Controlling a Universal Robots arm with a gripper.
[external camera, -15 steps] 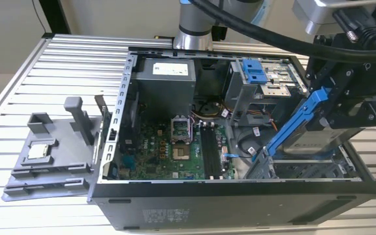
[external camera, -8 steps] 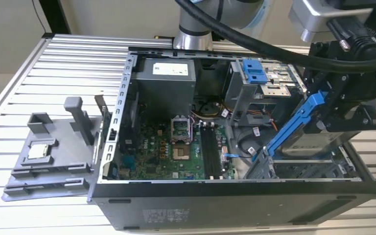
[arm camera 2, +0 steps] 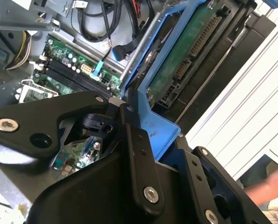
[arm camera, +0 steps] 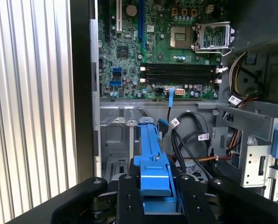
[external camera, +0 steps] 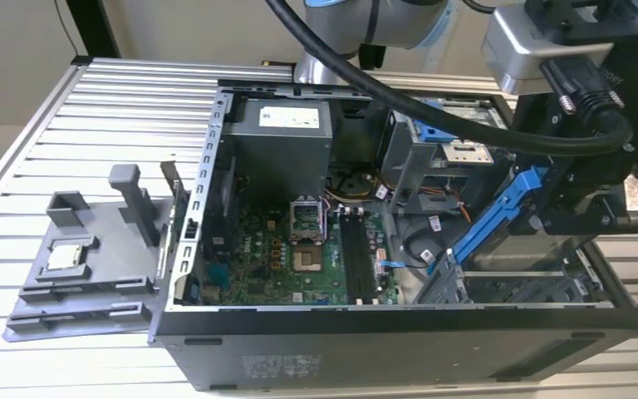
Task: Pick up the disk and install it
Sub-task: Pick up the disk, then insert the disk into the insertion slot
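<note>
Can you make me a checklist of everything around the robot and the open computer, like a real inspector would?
Surface: ribbed metal table, with an open computer case standing on it.
Job's things: the disk, in its blue frame, held tilted above the case at the exterior view's right, not yet seated.
Clutter: grey plastic fixture at the exterior view's left, with a small square silver chip in it.
Grippers: gripper shut on the disk's blue frame.
Cables: thick black cable loops from the arm across the case; thin wires lie inside the case.
Surroundings: pale wall behind the table.
</note>
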